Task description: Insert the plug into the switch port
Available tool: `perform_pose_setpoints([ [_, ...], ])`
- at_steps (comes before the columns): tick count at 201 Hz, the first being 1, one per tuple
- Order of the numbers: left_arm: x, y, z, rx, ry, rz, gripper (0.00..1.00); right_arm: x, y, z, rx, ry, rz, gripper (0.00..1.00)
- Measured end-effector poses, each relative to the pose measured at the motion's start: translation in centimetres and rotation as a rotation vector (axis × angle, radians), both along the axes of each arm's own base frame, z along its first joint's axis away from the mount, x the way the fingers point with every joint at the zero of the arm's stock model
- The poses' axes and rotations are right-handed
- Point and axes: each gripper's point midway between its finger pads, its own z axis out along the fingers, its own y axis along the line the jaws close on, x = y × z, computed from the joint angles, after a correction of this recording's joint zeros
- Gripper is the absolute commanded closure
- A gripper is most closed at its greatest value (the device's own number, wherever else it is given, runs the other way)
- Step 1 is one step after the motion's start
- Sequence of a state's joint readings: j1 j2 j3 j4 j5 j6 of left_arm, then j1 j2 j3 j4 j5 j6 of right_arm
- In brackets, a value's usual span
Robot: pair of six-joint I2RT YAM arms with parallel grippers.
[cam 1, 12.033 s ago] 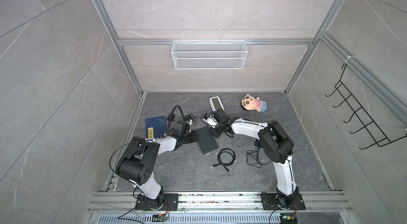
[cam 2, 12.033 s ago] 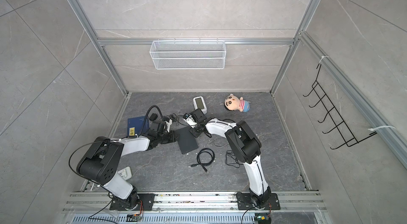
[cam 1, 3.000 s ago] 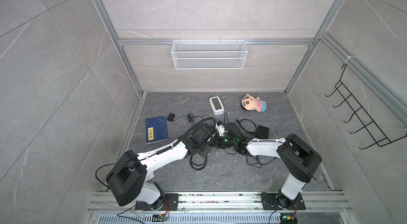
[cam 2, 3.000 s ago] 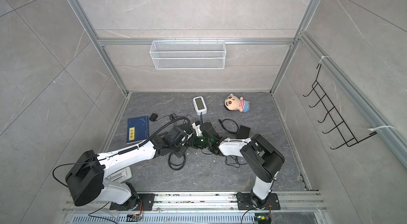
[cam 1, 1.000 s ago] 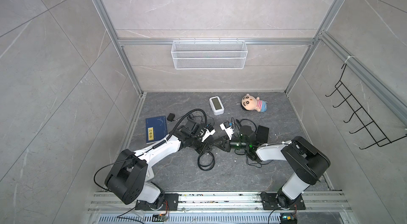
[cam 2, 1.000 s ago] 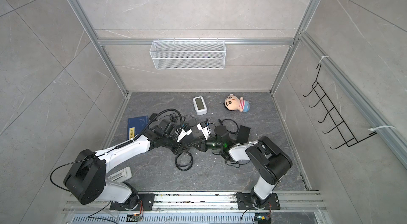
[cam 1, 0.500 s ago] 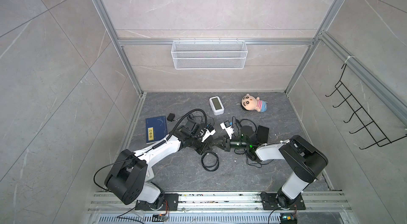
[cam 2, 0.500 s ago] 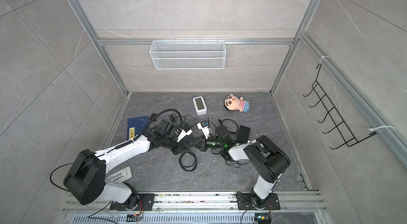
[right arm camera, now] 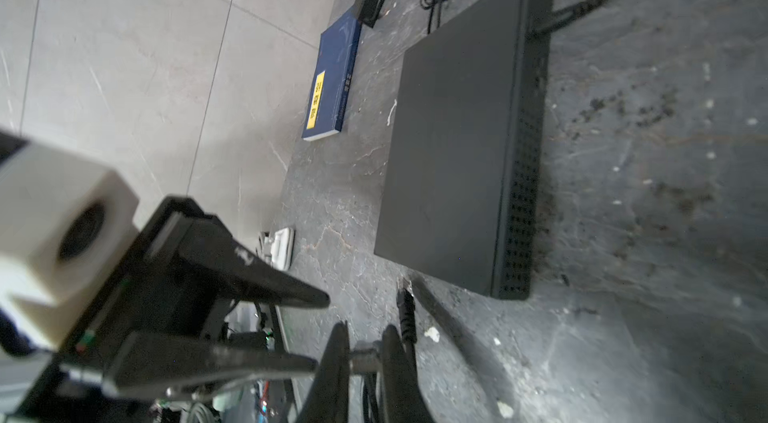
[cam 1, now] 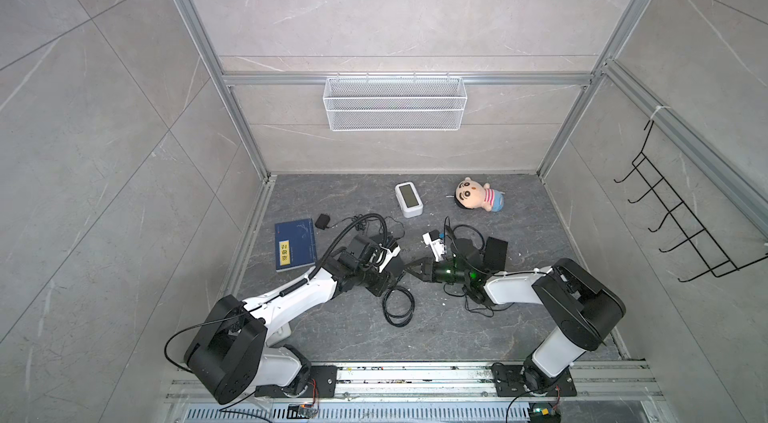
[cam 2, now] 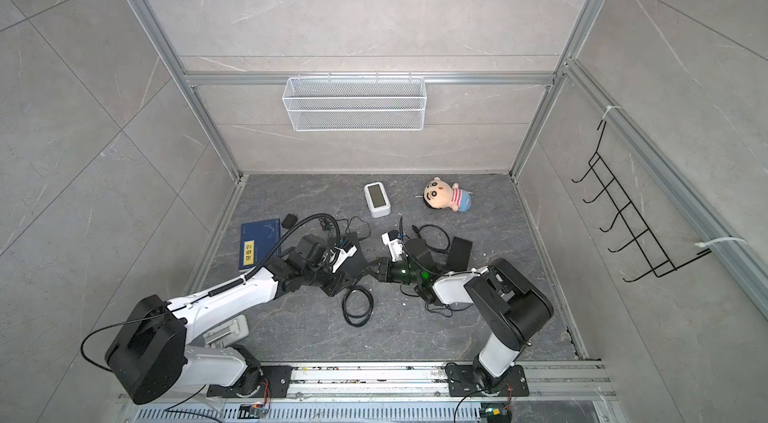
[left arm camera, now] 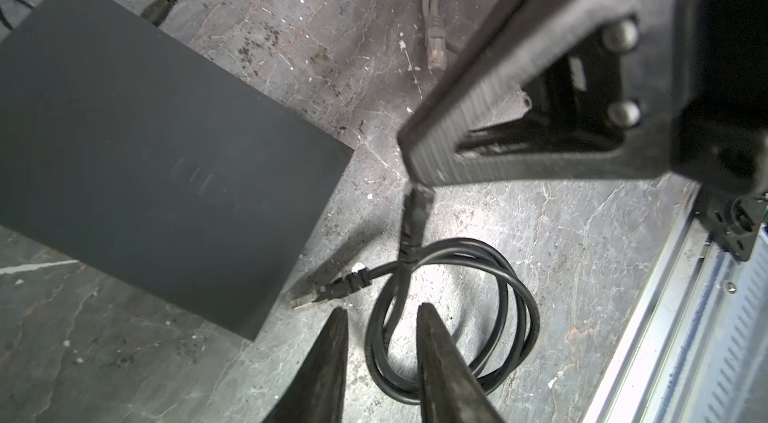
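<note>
The switch (left arm camera: 166, 150) is a flat black box on the grey floor; its vented side (right arm camera: 517, 192) shows, and no port is visible. In both top views my left arm covers most of it (cam 1: 397, 266) (cam 2: 355, 256). A black cable lies coiled (cam 1: 399, 305) (cam 2: 357, 308) in front of it. My right gripper (right arm camera: 361, 327) is shut on one end of that cable (left arm camera: 415, 213). The free plug (left arm camera: 320, 294) lies on the floor beside the switch's edge. My left gripper (left arm camera: 380, 310) hangs open over the coil (left arm camera: 478, 288), holding nothing.
A blue book (cam 1: 295, 244) lies at the left, with a small power adapter (cam 1: 322, 220) behind it. A white clock (cam 1: 408, 199) and a doll (cam 1: 478, 195) sit at the back. A loose grey network cable (left arm camera: 436, 38) and a black box (cam 1: 494, 252) lie nearby.
My left gripper has opened and let the cable go. The coil has slid a little to the right on the floor, while the right gripper has closed on the cable's end.
</note>
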State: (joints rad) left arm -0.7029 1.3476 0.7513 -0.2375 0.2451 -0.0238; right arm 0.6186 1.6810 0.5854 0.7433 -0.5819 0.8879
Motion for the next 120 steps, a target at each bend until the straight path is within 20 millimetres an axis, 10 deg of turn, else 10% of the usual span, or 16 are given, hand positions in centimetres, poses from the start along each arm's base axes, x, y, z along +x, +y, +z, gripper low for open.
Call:
perform_pose_setpoints([
  [120,0.2,-0.6,-2.8,0.115,-0.054,0.018,0.74,0.1,0.4,-1.6,-0.017,0.208,-0.111,1.00],
])
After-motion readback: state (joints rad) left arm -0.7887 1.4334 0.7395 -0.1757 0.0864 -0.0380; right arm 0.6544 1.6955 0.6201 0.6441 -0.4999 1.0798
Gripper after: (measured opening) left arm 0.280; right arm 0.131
